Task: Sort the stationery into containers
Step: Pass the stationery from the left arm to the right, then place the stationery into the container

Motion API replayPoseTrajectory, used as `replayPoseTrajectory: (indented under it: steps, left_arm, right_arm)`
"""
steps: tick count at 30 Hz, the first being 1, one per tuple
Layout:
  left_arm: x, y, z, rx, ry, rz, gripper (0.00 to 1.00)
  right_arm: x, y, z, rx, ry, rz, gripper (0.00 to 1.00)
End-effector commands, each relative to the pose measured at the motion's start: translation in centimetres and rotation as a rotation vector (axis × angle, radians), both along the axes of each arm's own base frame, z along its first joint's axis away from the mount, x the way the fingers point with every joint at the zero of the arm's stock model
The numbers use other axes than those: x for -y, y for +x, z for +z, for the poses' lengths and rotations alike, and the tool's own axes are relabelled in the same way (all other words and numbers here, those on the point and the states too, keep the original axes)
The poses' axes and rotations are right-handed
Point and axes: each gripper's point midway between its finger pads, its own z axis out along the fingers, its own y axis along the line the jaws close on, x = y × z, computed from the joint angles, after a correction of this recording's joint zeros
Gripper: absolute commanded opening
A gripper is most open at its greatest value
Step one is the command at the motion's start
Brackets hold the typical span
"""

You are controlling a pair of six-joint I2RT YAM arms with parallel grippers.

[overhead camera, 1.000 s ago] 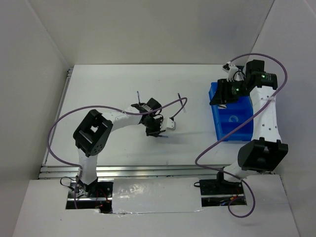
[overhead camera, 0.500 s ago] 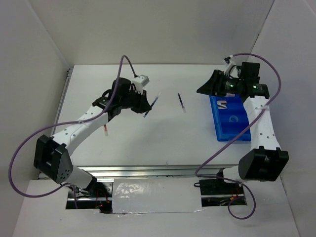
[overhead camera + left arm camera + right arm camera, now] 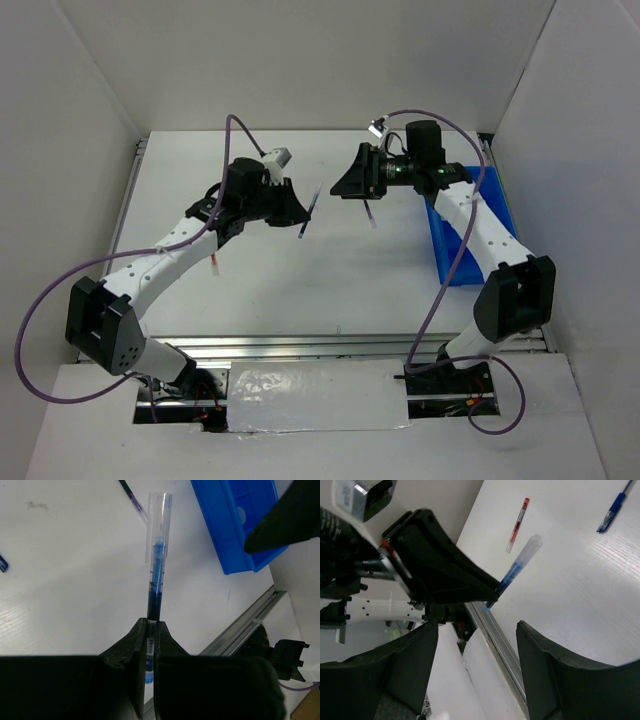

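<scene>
The left gripper (image 3: 151,626) is clamped tight on a slim clear-barrelled pen with dark-blue ink (image 3: 157,565). It holds the pen out above the white table (image 3: 300,290), capped end toward the right gripper (image 3: 476,630), whose black jaws stand wide apart around nothing, just short of the pen. A bright blue low-walled plastic bin (image 3: 230,545) sits at the table's right side. A thin red pen (image 3: 518,524) lies beside the left arm.
</scene>
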Motion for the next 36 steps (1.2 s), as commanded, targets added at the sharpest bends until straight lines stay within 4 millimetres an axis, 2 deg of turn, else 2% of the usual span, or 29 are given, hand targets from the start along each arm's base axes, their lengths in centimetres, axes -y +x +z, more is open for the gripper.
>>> replayPoseTrajectory:
  steps: [1,8,11,15,16,17,18,19,21,22,23,25,26,27,28,30,31,33,34,35,36]
  left_arm:
    - [1.1,-0.9,1.8,0.017,-0.082,-0.048,0.0]
    - [2.2,-1.4,1.9,0.019,-0.091,-0.09,0.0]
    - [2.5,-1.4,1.9,0.018,-0.098,-0.099,0.0]
    - [2.7,-1.5,2.0,0.021,-0.103,-0.111,0.0]
    - [2.8,-1.7,1.9,0.018,-0.104,-0.118,0.0]
    - [2.8,-1.7,1.8,0.017,-0.103,-0.118,0.0]
    - [2.9,-1.8,1.9,0.017,-0.103,-0.121,0.0]
    - [2.8,-1.7,1.7,0.017,-0.097,-0.117,0.0]
    - [2.7,-1.8,1.6,0.019,-0.094,-0.114,0.0]
    - [2.7,-1.8,1.4,0.018,-0.091,-0.116,0.0]
    - [2.7,-1.9,1.4,0.018,-0.09,-0.117,0.0]
    - [2.5,-1.9,1.3,0.023,-0.085,-0.121,0.19]
    - [2.4,-1.9,1.2,0.027,-0.076,-0.115,0.3]
    - [2.2,-2.0,1.2,0.026,-0.07,-0.115,0.54]
    - [1.9,-1.9,1.3,0.041,-0.057,-0.115,0.68]
    - [0.6,-1.5,1.5,0.056,-0.034,-0.082,0.99]
    - [-0.6,-1.1,1.8,0.073,-0.033,-0.057,0.99]
    - [-1.8,-0.8,2.3,0.111,-0.024,-0.055,0.99]
    - [-2.8,-0.6,2.5,0.125,-0.017,-0.035,0.99]
    - [-3.3,-0.5,2.5,0.135,-0.01,-0.029,0.99]
    - [-4.2,-0.3,2.0,0.143,0.007,-0.02,0.99]
  right_arm:
    - [-0.7,1.5,-0.3,-0.031,0.03,-0.016,0.7]
    - [-2.0,2.8,-1.1,-0.096,0.05,-0.019,0.67]
    - [-2.9,2.5,-1.6,-0.11,0.048,0.007,0.66]
    - [-3.5,2.6,-2.1,-0.126,0.053,0.019,0.58]
    - [-3.5,2.6,-2.1,-0.129,0.053,0.019,0.55]
    - [-3.6,2.7,-2.1,-0.126,0.052,0.02,0.46]
    - [-3.6,2.8,-2.1,-0.122,0.053,0.022,0.41]
    - [-3.6,2.8,-2.1,-0.12,0.056,0.028,0.3]
    - [-3.7,2.8,-1.8,-0.106,0.059,0.032,0.2]
    - [-3.6,2.8,-1.9,-0.098,0.054,0.035,0.11]
    - [-3.6,2.7,-1.8,-0.09,0.05,0.036,0.07]
    - [-3.4,2.9,-1.5,-0.044,0.03,0.035,0.0]
    - [-3.1,2.5,-1.4,-0.036,0.014,0.036,0.0]
    - [-2.9,2.3,-1.3,-0.018,-0.004,0.039,0.0]
    - [-2.4,2.5,-0.6,0.069,-0.032,0.053,0.0]
    - [-0.5,1.9,-0.1,0.104,-0.085,0.047,0.0]
    - [0.6,2.2,0.6,0.198,-0.125,0.053,0.0]
    - [4.2,1.6,0.9,0.216,-0.208,0.015,0.0]
    - [7.1,1.2,1.1,0.271,-0.315,0.02,0.0]
    - [8.5,1.0,1.3,0.31,-0.382,0.03,0.0]
    - [10.2,1.1,2.4,0.442,-0.48,0.075,0.0]
